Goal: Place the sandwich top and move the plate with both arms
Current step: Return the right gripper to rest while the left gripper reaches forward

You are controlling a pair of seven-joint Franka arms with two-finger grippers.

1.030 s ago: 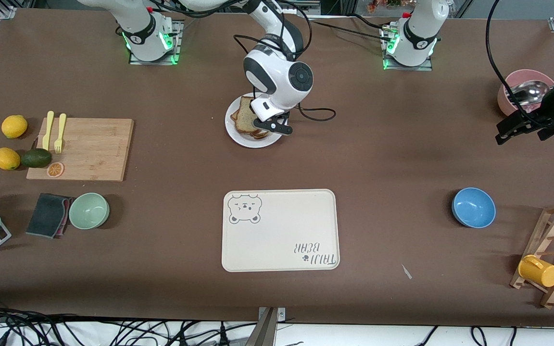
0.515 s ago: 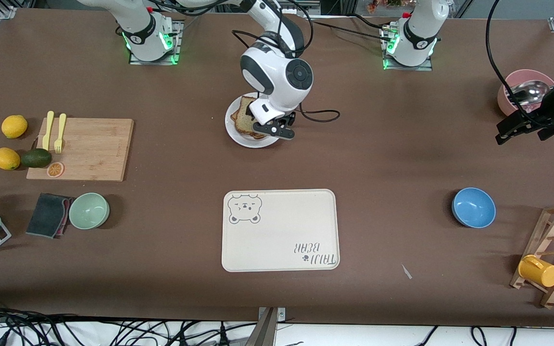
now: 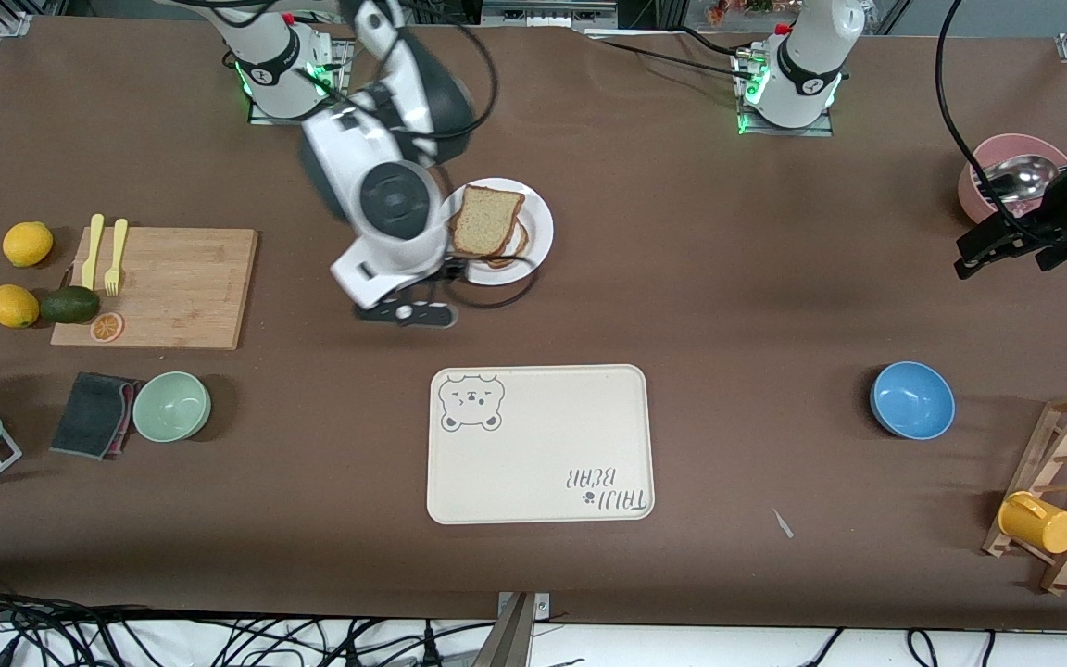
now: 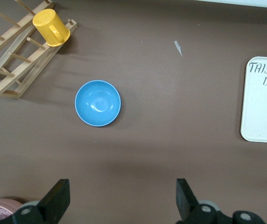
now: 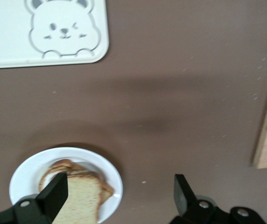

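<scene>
The sandwich top (image 3: 487, 220), a pale speckled bread slice, lies flat on a stack of darker slices on the white plate (image 3: 538, 227). My right gripper (image 3: 404, 313) hangs open and empty over bare table, beside the plate toward the right arm's end. In the right wrist view the plate (image 5: 26, 172) and the sandwich top (image 5: 80, 203) show by one of the fingers (image 5: 54, 198), and nothing lies in the right gripper (image 5: 119, 193). My left gripper (image 3: 969, 259) waits open and empty by the pink bowl. The left gripper (image 4: 122, 196) looks down on the table with the blue bowl.
A cream bear tray (image 3: 541, 445) lies nearer the camera than the plate. A cutting board (image 3: 158, 287) with forks, fruit and a green bowl (image 3: 171, 406) are at the right arm's end. A blue bowl (image 3: 912, 399), pink bowl (image 3: 1015, 176) and cup rack (image 3: 1061, 500) are at the left arm's end.
My right gripper opened, let go of the bread slice on the stack, and swung off the plate toward the cutting board. The left arm has not moved.
</scene>
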